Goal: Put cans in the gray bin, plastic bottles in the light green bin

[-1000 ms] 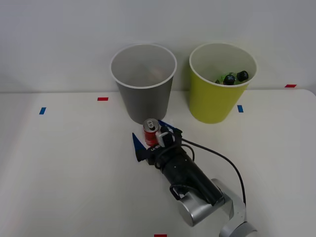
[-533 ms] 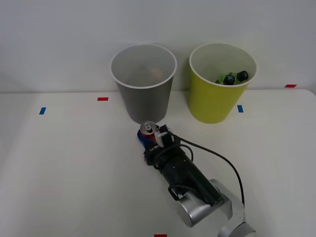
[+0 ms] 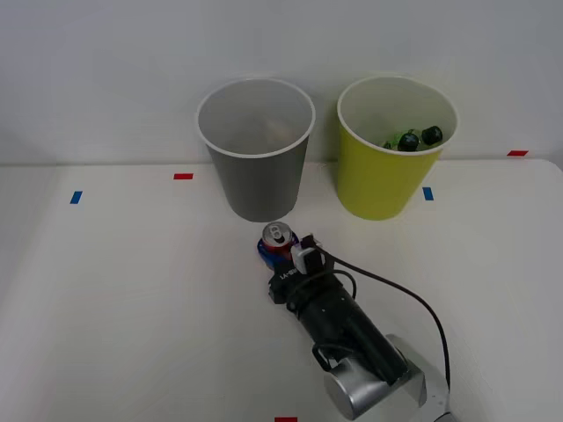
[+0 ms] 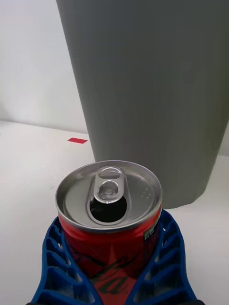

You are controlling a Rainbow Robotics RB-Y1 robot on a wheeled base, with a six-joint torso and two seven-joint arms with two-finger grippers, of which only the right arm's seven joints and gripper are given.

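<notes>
The can point(image 4: 109, 205) is gripped upright by the right end effector point(image 3: 276, 249) at frame centre, just below the gray bin point(image 3: 256, 167).

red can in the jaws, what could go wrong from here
The red can is already open at the top, so tipping it over the gray bin might spill any leftover liquid. The bin's wall stands tall right behind the can; a lift that is too low could knock the bin. The blue fingers grip its body just below the rim, so it may slip.
</notes>
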